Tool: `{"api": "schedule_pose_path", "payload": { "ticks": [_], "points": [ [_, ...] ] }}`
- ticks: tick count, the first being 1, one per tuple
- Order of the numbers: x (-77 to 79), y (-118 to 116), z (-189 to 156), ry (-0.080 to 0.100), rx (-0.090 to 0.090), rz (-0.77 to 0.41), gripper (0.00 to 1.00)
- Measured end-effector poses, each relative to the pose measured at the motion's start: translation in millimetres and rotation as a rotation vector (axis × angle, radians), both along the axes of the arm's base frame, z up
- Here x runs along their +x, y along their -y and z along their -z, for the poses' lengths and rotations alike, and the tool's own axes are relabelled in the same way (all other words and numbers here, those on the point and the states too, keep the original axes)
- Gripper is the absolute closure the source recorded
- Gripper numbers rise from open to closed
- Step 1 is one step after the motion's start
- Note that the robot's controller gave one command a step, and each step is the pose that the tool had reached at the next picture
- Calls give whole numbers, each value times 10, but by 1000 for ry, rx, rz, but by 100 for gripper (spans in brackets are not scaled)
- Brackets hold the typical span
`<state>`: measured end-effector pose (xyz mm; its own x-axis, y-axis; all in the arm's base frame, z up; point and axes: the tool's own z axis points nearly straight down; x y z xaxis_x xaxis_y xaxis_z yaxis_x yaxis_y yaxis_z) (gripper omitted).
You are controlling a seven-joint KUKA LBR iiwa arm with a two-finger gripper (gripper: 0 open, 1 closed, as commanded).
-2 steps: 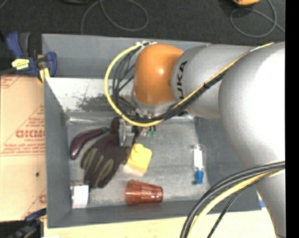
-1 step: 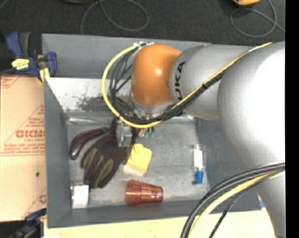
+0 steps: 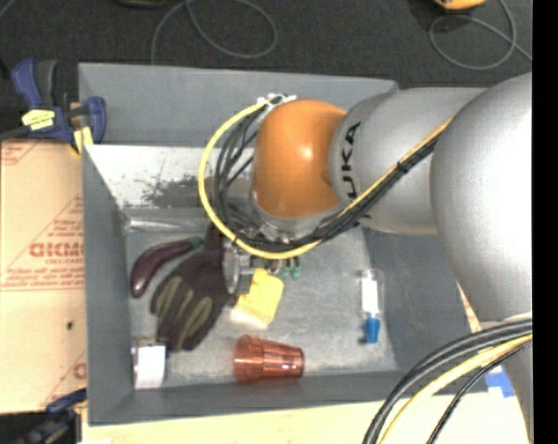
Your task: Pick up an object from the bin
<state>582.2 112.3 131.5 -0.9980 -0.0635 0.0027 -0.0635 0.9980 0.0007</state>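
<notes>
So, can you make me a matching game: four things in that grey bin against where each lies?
1 orange see-through plastic cup
2 white tube with blue cap
3 small white box
4 dark purple aubergine-shaped toy

A lower left corner
B right side, alone
C left, beside the dark glove
D bottom middle, on its side

Pairs: 1-D, 2-B, 3-A, 4-C
</notes>
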Motion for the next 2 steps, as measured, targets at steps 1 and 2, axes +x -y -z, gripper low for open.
{"api": "schedule_pose_path", "payload": {
  "ticks": [1,2],
  "points": [
    [52,2,-29,3,0,-8,100],
    [54,59,320,0,0,-177,0]
  ]
}}
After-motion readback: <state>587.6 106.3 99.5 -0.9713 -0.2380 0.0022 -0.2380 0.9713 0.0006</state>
